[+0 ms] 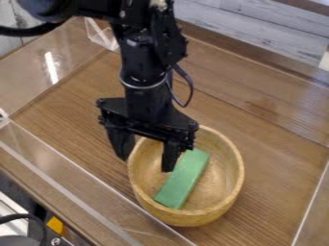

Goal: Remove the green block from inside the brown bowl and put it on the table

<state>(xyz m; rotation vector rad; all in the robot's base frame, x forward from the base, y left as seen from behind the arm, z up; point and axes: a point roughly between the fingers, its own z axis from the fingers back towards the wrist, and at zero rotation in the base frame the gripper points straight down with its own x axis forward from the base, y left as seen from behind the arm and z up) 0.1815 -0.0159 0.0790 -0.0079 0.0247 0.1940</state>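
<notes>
One green block (183, 179) inside the brown bowl (188, 215), black claw (146, 159) wide above the bowl's edge

Inscriptions: none. We find no legible text, label, brand, number or sign on any item.

You have the wooden bowl (221, 209) on the brown table (267, 115), with the green block (184, 181) lying inside it. Your black gripper (145, 156) stands open at the bowl, one finger over its interior, beside the block.
</notes>
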